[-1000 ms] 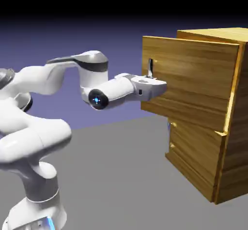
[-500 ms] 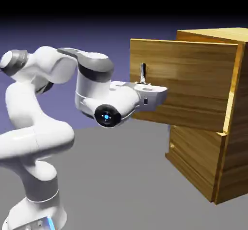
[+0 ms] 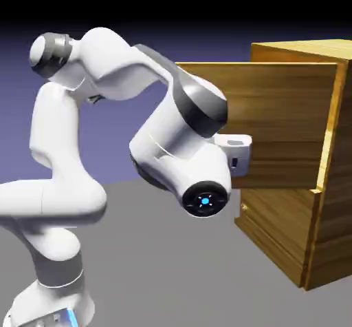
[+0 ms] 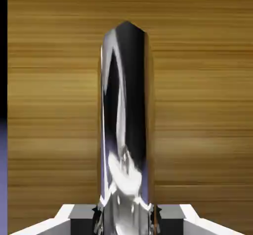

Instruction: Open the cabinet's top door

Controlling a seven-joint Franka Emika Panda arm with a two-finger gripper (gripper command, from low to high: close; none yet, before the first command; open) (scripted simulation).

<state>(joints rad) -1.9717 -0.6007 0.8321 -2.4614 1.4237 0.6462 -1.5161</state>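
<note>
With the jaws pinching the handle [image 4: 126, 125], pull steadily outward so the top door [image 3: 275, 122] swings open on its hinges without the grip slipping.

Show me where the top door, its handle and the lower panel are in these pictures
top door [image 3: 275, 112]: exterior view, bare wood of its front face.
handle [image 4: 126, 110]: hand view, middle of the shiny metal bar.
lower panel [image 3: 275, 233]: exterior view, its wood front under the opened door.
</note>
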